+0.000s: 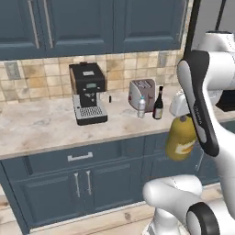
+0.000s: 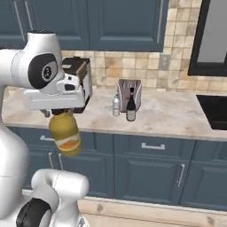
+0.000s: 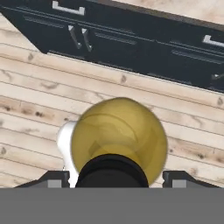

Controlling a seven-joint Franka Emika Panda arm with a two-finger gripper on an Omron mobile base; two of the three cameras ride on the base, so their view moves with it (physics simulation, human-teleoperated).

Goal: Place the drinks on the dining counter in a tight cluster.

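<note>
One amber-yellow bottle (image 1: 181, 139) hangs by its black cap from the gripper (image 2: 62, 113), jaws closed around the neck, out over the wooden floor (image 3: 35, 92). Hanging tilted, it could swing and slip free.

Glossy white arm (image 1: 215, 119) segments (rounded, bulbous) joined by dark joints.
</note>
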